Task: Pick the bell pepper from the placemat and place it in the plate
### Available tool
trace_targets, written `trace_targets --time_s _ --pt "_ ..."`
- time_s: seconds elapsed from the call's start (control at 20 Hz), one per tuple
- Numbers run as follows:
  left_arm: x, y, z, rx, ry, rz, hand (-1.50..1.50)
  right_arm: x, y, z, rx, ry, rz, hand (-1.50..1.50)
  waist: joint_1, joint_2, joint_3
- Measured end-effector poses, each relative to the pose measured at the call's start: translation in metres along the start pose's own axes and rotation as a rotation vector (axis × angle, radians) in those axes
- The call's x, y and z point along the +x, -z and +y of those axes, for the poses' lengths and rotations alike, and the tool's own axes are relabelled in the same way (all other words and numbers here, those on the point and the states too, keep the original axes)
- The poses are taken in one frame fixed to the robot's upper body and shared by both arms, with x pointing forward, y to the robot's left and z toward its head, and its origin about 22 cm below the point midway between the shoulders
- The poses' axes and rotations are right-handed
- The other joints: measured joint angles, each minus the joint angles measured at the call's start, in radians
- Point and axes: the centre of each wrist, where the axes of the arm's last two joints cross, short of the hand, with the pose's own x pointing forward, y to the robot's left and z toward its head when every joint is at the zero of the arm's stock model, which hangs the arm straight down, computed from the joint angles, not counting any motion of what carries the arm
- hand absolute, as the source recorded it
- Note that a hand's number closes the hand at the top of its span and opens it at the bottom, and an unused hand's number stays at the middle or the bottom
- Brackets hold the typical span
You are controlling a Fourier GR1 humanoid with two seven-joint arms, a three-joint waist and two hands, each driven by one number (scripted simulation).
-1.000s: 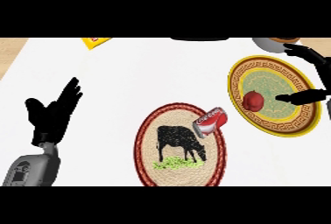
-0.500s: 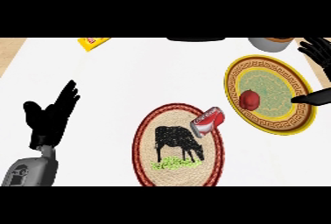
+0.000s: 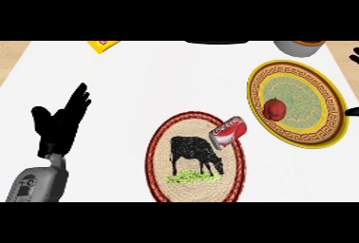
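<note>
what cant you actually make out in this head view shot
- Right hand: only dark fingertips show at the right edge, so its pose is cut off.
- Grey bowl: top band crops it, contents unreadable.
- Yellow item: cropped by the top band, only a corner shows.
- Dark shape at top centre: a sliver, unidentifiable.
- Can on the placemat: lettering too small to read.

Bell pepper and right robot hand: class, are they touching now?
Apart. In the head view the bell pepper lies alone on the plate, while the right robot hand shows only at the right edge, plate surface between them.
</note>
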Motion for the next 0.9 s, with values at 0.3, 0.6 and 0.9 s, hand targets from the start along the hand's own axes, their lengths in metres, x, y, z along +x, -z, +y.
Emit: trace_targets --time_s 0.3,0.6,0.9 --pt "-0.004 -0.004 0.002 -0.008 -0.004 -0.001 0.00 -0.002 -0.013 -0.014 -0.039 -0.028 0.010 -1.50 0.009 0.003 0.001" --pt "0.005 0.000 0.004 -0.017 -0.008 -0.006 0.00 0.003 -0.027 -0.035 -0.088 -0.061 0.025 -1.50 0.018 0.007 0.002" --pt "0.003 -0.001 0.000 -0.015 -0.001 -0.010 0.00 0.000 -0.040 -0.044 -0.099 -0.123 0.057 -1.50 0.025 0.011 0.003"
